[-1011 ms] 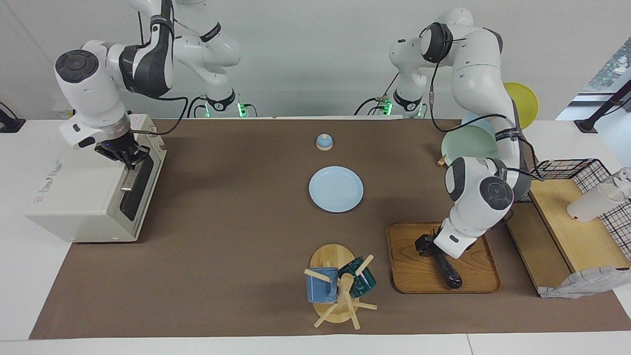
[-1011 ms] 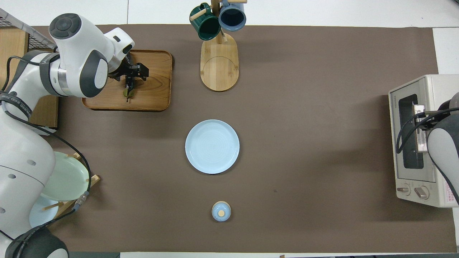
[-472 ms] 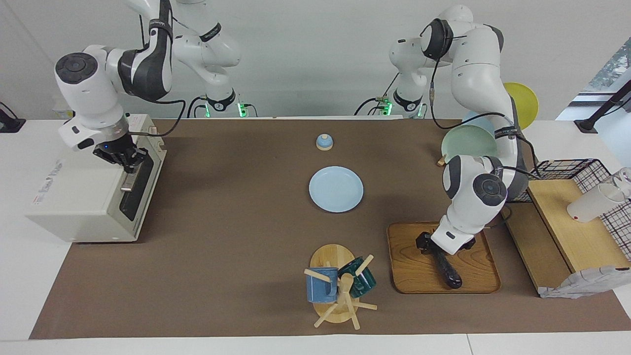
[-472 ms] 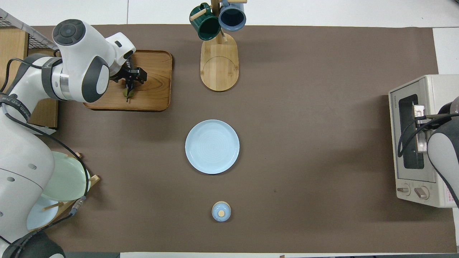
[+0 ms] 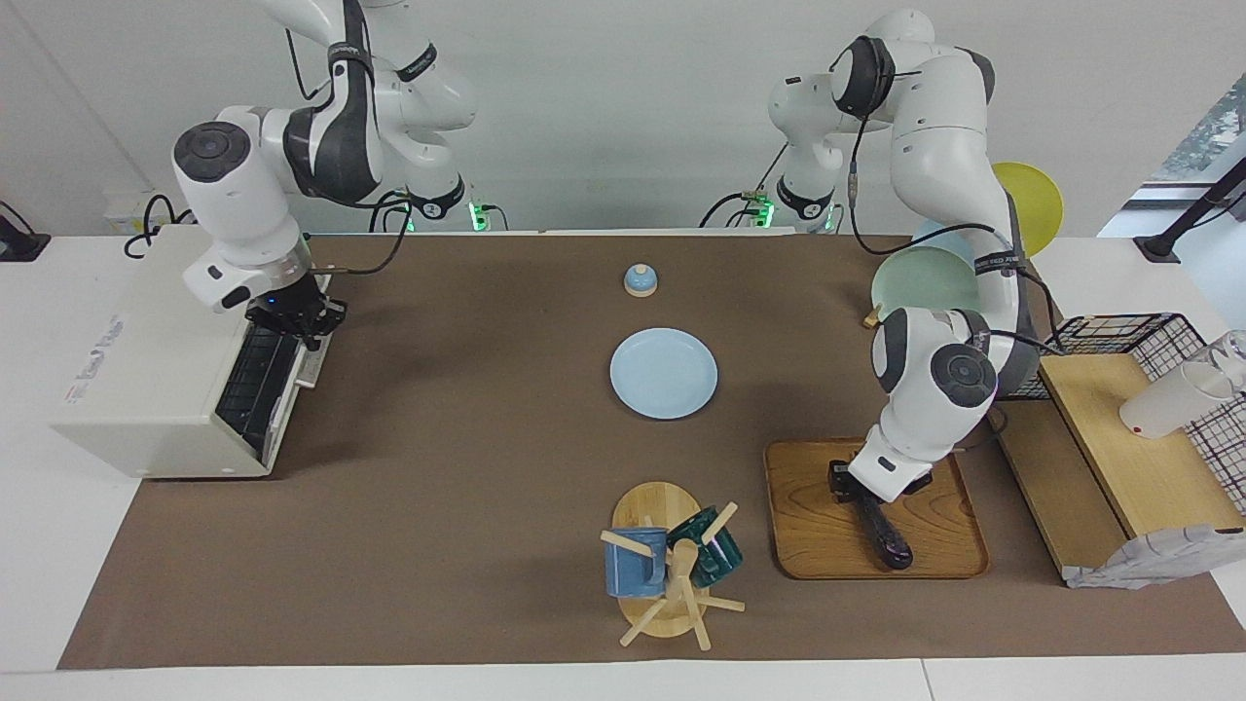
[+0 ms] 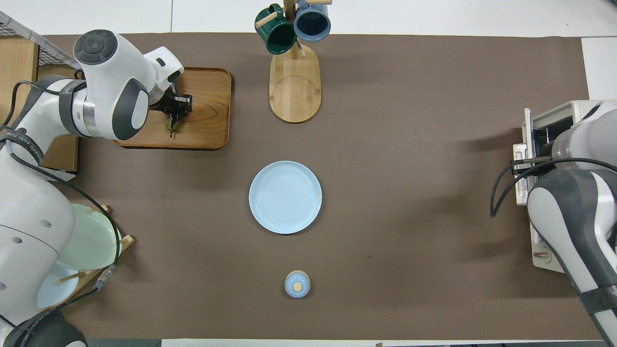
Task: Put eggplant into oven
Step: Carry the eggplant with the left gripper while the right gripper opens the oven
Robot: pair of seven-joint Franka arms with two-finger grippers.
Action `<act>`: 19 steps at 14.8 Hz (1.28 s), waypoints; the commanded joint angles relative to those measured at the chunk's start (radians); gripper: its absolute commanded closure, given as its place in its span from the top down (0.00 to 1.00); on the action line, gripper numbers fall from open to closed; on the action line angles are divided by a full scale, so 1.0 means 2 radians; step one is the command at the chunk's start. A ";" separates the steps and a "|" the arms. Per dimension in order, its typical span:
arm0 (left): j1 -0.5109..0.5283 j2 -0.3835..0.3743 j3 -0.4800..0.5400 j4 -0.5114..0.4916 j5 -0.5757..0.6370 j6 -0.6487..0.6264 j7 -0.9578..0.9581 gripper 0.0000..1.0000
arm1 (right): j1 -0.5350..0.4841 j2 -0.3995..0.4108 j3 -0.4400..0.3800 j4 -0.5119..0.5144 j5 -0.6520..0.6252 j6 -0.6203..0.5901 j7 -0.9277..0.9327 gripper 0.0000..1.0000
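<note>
Now the oven [image 5: 165, 375], at the left of the facing frame, is held partly open at its door handle by the right gripper [image 5: 292, 319], so that a way in is made. Toward the lower right, the eggplant [image 5: 881, 531] lies on the wooden tray [image 5: 818, 545], and its stem end is between the closing jaws of the left gripper [image 5: 849, 487], presumably for lifting.

A pale blue plate [image 5: 664, 373] sits at the centre of the brown surface [image 5: 467, 506], with a small blue bell [image 5: 640, 280] nearer the robots. A wooden mug rack [image 5: 664, 574] holding a blue mug [image 5: 635, 563] and a green mug [image 5: 709, 550] stands beside a wooden tray [image 5: 818, 531]. A wire basket [image 5: 1149, 336], a white cup [image 5: 1168, 401] and stacked plates [image 5: 925, 277] crowd the left arm's end.
</note>
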 commanded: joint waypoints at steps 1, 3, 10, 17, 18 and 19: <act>0.007 -0.020 0.001 -0.012 -0.002 -0.005 0.005 0.00 | 0.004 0.025 -0.001 -0.019 0.009 0.050 0.007 0.00; 0.004 -0.017 0.002 0.016 -0.035 -0.035 0.005 0.00 | 0.021 0.035 -0.001 -0.029 0.012 0.080 0.016 0.00; -0.016 -0.160 -0.002 0.000 -0.108 -0.186 -0.074 0.00 | 0.032 0.041 -0.002 -0.059 0.013 0.123 0.039 0.00; -0.123 -0.260 -0.003 -0.131 -0.116 -0.158 -0.167 0.00 | 0.033 0.074 -0.001 -0.062 0.035 0.143 0.047 0.00; -0.131 -0.271 -0.003 -0.163 -0.117 -0.127 -0.167 0.00 | 0.034 0.077 0.000 -0.061 0.041 0.142 0.047 0.00; -0.145 -0.276 -0.003 -0.191 -0.118 -0.100 -0.169 0.00 | 0.035 0.077 0.003 -0.059 0.054 0.136 0.048 0.00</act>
